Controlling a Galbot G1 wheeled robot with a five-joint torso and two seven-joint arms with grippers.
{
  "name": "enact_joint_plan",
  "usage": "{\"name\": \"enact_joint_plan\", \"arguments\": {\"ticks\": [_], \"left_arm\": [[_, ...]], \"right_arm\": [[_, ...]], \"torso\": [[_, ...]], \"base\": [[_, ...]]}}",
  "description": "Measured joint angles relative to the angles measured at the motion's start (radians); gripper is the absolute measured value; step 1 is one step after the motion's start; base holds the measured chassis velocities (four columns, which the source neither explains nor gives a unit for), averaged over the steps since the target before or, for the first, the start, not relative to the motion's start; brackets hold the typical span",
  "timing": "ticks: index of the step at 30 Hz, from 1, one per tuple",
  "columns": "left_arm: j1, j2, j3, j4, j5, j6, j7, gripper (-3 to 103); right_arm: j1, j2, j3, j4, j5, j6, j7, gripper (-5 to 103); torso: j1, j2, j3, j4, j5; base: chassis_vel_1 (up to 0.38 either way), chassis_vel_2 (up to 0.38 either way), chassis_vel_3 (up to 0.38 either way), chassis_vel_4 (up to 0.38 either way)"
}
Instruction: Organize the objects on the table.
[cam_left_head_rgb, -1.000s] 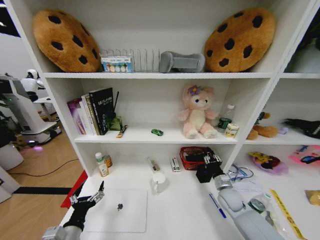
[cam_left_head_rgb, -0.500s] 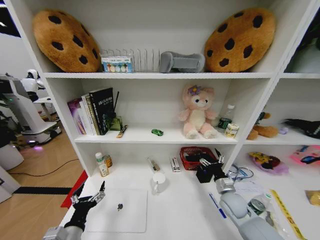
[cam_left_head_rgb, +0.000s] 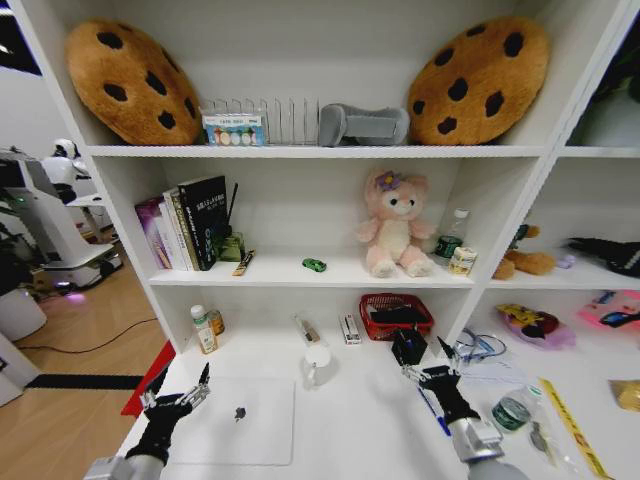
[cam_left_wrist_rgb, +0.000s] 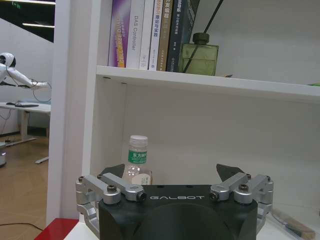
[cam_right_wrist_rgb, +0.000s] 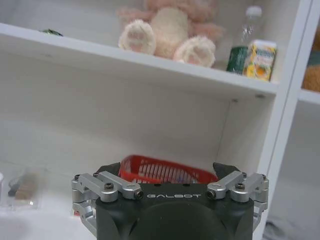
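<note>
Over the near left corner of the white table (cam_left_head_rgb: 350, 420), the left claw (cam_left_head_rgb: 176, 394) hangs with its fingers spread apart and nothing between them. Just to its right lies the silver laptop (cam_left_head_rgb: 235, 425), closed flat on the table, with a small dark apple logo on its lid. Beyond the left claw, against the side wall, stands a small bottle with a green label (cam_left_wrist_rgb: 136, 161), and on the shelf above it are upright books (cam_left_wrist_rgb: 150, 32) and a green glass bottle (cam_left_wrist_rgb: 199, 57). Farther right, between the two claws, a white cup (cam_left_head_rgb: 317, 361) stands on the table. On the middle shelf above sits the tiny green toy car (cam_left_head_rgb: 314, 265), left of a pink plush toy (cam_left_head_rgb: 395, 222). The right claw (cam_left_head_rgb: 427, 369) hovers over the right part of the table, its fingers also apart and empty. Just behind it stands a black box (cam_left_head_rgb: 406, 345), and past that a red basket (cam_right_wrist_rgb: 167, 171) at the back wall. A blue pen (cam_left_head_rgb: 432, 408) lies on the table under the right claw's wrist, and a yellow ruler (cam_left_head_rgb: 572, 428) lies well to its right.
</note>
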Motion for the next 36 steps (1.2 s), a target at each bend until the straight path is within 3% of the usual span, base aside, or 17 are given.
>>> {"name": "enact_joint_plan", "arguments": {"ticks": [5, 6, 7, 9, 13, 21, 31, 33, 36], "left_arm": [[-0.001, 0.003, 0.004, 0.004, 0.002, -0.003, 0.001, 100], [-0.001, 0.004, 0.005, 0.006, 0.003, -0.004, 0.001, 100], [-0.001, 0.004, 0.005, 0.006, 0.003, -0.004, 0.001, 100], [0.001, 0.004, 0.004, 0.006, 0.004, -0.006, 0.001, 100], [0.007, 0.002, -0.005, 0.008, 0.004, -0.010, 0.001, 100], [0.013, -0.008, -0.018, 0.013, 0.004, -0.013, 0.001, 100], [0.013, -0.017, -0.015, 0.011, 0.017, -0.015, 0.001, 100], [0.012, -0.017, -0.013, 0.007, 0.018, -0.015, 0.001, 100], [0.004, -0.019, -0.009, 0.003, 0.017, -0.010, -0.005, 100]], "right_arm": [[-0.044, 0.010, 0.017, 0.009, 0.115, -0.070, -0.002, 100], [-0.044, 0.009, 0.021, 0.011, 0.155, -0.122, 0.007, 100], [-0.044, 0.009, 0.021, 0.011, 0.155, -0.122, 0.007, 100], [-0.015, -0.005, 0.027, 0.005, 0.246, -0.240, 0.026, 100], [0.038, -0.026, 0.021, -0.027, 0.334, -0.321, 0.035, 100], [0.095, -0.053, -0.007, -0.091, 0.414, -0.371, 0.038, 100], [0.165, -0.076, -0.041, -0.201, 0.453, -0.384, 0.006, 100], [0.173, -0.078, -0.049, -0.206, 0.451, -0.388, 0.000, 96], [0.187, -0.078, -0.068, -0.222, 0.443, -0.393, -0.005, 81]], "torso": [[0.000, 0.000, 0.000, -0.0002, 0.0000], [0.000, 0.000, 0.000, -0.0001, 0.0000], [0.000, 0.000, 0.000, -0.0001, 0.0000], [0.000, 0.000, 0.000, 0.0000, 0.0000], [0.000, 0.000, 0.000, 0.0002, 0.0001], [0.000, 0.000, 0.000, -0.0001, 0.0001], [0.000, 0.000, 0.000, 0.0000, 0.0001], [0.000, 0.000, 0.000, 0.0000, 0.0001], [0.000, 0.000, 0.000, 0.0000, 0.0002]], "base": [[0.000, 0.000, 0.000, 0.000], [0.000, 0.000, 0.000, 0.000], [0.000, 0.000, 0.000, 0.000], [0.000, 0.000, 0.000, 0.000], [0.000, 0.000, 0.000, 0.000], [0.000, 0.000, 0.000, 0.000], [0.000, 0.000, 0.000, 0.000], [0.000, 0.000, 0.000, 0.000], [0.000, 0.000, 0.000, 0.000]]}}
